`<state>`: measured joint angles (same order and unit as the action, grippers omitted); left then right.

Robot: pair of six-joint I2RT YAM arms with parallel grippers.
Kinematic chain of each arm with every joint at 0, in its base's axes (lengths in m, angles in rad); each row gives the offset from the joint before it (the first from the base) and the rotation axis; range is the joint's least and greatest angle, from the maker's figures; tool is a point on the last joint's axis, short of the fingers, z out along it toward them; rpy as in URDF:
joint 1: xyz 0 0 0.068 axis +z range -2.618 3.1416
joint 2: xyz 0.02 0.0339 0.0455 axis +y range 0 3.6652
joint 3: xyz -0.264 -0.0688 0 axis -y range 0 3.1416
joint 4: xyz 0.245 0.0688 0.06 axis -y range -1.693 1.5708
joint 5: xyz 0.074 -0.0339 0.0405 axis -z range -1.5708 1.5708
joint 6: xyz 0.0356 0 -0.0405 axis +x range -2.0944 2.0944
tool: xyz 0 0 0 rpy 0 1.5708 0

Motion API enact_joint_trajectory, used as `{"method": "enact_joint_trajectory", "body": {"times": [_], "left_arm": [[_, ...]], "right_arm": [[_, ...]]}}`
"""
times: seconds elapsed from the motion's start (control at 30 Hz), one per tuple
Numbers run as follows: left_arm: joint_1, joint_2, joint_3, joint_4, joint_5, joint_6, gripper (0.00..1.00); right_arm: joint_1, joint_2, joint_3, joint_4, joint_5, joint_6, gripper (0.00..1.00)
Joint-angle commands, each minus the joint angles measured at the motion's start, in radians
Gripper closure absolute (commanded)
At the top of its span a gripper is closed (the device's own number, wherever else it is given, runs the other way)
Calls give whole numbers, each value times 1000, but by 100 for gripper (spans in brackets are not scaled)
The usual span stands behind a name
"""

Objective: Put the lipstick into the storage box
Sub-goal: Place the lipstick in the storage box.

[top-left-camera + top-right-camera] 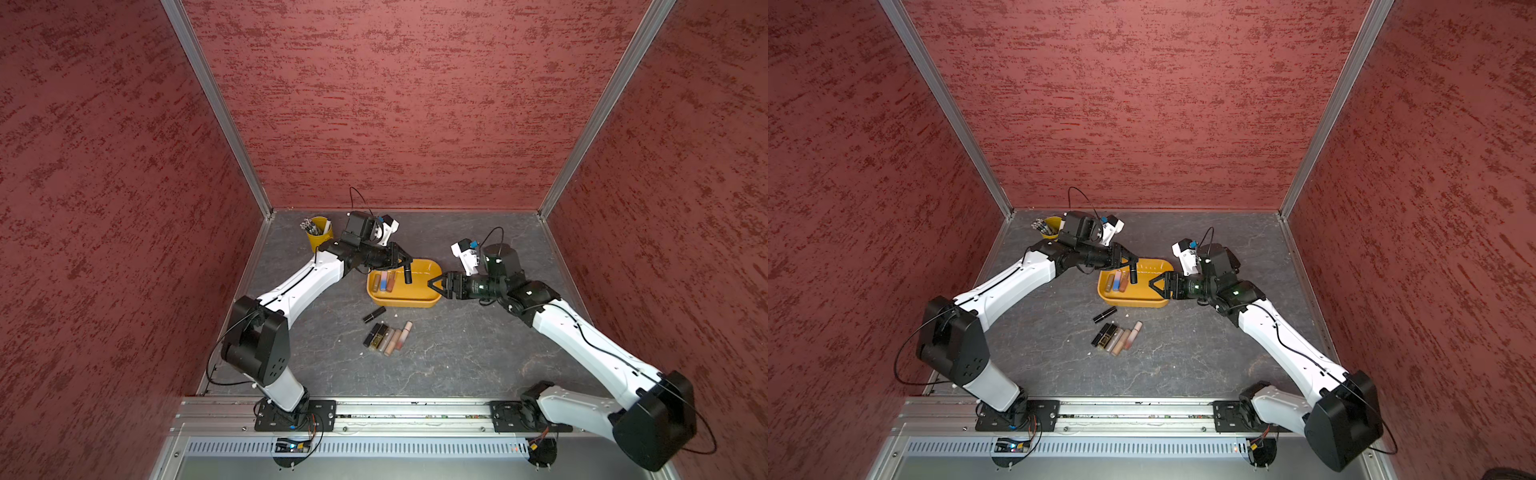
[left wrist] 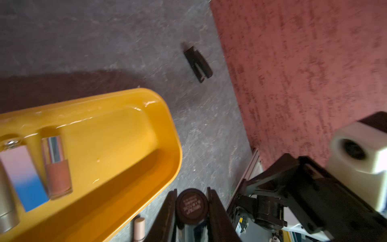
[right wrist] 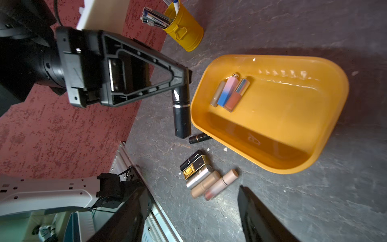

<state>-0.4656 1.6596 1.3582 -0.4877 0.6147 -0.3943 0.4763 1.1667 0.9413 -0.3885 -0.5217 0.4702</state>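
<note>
So the left gripper [image 1: 404,264] is clamped tight on a black lipstick [image 1: 408,276]. It's pinching the tube near one end, and the rest hangs down above the storage box [image 1: 417,306]; in both top views it shows over the box's middle. The left wrist view looks at the tube end-on, squeezed between both fingers [image 2: 218,215].

The right gripper [image 1: 430,286] sits at the box's right end, right by the rim, with its jaws spread wide and nothing between them.

Three tubes [image 1: 383,281] already lie side by side in the left end of the box. On the table [image 1: 457,353] just in front of the box there's one loose black tube [image 1: 374,314], and a bit further out a row of tubes [image 1: 386,338] lying together.
</note>
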Motion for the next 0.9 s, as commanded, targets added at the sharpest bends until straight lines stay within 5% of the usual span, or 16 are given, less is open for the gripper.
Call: {"method": "enact_joint_trajectory", "body": {"times": [0.0, 0.33, 0.87], "left_arm": [[-23, 34, 74, -133, -100, 87, 84], [-60, 177, 242, -290, -299, 177, 84], [-82, 410, 431, -397, -434, 218, 83]], "right_arm": [[-6, -36, -20, -10, 70, -50, 27], [1, -107, -202, 228, 68, -188, 22], [13, -57, -186, 194, 95, -281, 22]]}}
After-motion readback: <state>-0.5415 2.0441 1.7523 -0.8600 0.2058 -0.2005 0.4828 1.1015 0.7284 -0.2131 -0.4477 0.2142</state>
